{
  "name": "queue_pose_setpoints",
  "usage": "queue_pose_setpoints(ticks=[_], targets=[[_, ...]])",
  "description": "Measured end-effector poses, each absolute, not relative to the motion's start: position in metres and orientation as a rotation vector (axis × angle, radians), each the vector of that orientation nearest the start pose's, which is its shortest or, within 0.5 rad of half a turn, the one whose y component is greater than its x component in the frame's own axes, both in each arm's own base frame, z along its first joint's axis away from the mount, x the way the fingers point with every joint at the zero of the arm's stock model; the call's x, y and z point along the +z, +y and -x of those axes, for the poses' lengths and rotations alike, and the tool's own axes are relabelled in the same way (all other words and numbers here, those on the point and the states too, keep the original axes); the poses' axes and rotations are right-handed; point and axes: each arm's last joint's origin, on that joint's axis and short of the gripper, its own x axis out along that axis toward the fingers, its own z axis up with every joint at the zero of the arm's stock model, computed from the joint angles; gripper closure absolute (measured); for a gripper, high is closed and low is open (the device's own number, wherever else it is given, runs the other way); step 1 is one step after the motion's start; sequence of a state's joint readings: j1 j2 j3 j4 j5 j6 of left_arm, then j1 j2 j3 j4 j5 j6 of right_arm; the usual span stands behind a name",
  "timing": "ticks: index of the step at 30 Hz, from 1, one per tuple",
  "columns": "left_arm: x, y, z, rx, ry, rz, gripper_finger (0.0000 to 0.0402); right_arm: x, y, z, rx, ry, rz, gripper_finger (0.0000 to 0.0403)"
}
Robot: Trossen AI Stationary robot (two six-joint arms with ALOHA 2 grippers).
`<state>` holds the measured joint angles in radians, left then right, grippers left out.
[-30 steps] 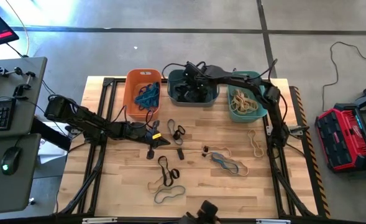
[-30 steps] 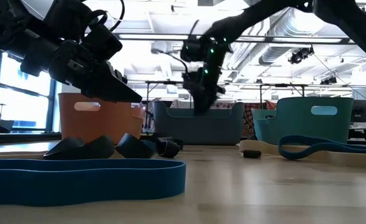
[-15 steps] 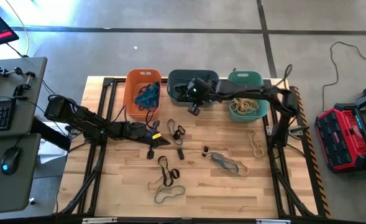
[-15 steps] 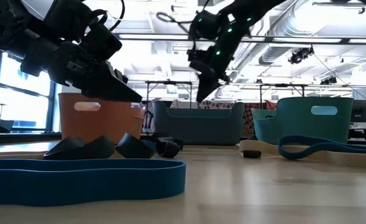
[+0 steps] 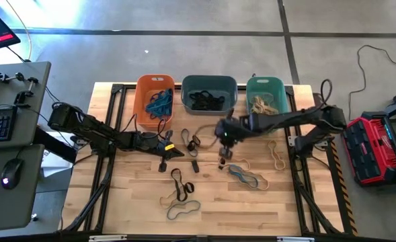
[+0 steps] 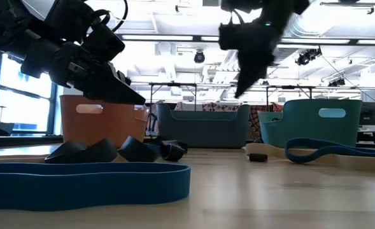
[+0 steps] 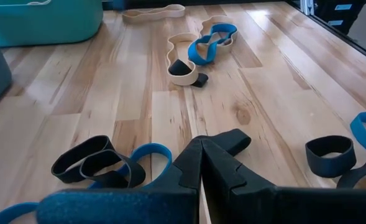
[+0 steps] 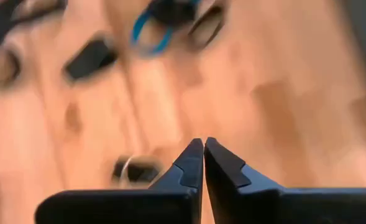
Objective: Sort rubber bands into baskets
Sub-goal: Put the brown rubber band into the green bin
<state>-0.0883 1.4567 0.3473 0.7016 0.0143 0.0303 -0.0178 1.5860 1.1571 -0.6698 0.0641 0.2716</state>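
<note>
Your right gripper [image 5: 225,152] has left the slate basket [image 5: 209,82], where it hovered a second ago, and now hangs over the table in front of it, fingers pinched together on nothing. That suggests a dark band was just dropped, and the arm is heading for another.

The slate basket holds dark rubber bands [image 5: 206,101]; the orange basket [image 5: 154,81] beside it holds blue ones, the teal basket [image 5: 265,83] tan ones. Loose bands [image 5: 246,176] lie in front of the slate basket. Your left gripper [image 5: 173,152] waits, pinched empty, in front of the orange one.
</note>
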Motion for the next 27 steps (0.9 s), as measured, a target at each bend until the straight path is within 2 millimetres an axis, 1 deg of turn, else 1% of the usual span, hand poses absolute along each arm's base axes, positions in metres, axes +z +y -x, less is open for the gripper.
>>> queue_pose_setpoints(ticks=[3,6,10,14,17,27], targets=[[0.135,-0.022,-0.241,-0.107,0.406,-0.045,0.0402,0.222,0.013,-0.309,-0.18,1.139,-0.223,0.0397],[0.135,-0.022,-0.241,-0.107,0.406,-0.043,0.0401,0.21,0.028,-0.301,-0.161,1.192,-0.216,0.0393],[0.135,-0.022,-0.241,-0.106,0.406,-0.042,0.0401,0.195,0.04,-0.291,-0.175,1.242,-0.243,0.0362],[0.135,-0.022,-0.241,-0.105,0.407,-0.034,0.0402,0.181,0.043,-0.283,-0.211,1.274,-0.282,0.0323],[0.135,-0.022,-0.241,-0.103,0.407,-0.026,0.0401,0.171,0.042,-0.276,-0.231,1.302,-0.297,0.0307],[0.135,-0.022,-0.241,-0.101,0.408,-0.018,0.0401,0.146,0.041,-0.266,-0.21,1.27,-0.308,0.0305]])
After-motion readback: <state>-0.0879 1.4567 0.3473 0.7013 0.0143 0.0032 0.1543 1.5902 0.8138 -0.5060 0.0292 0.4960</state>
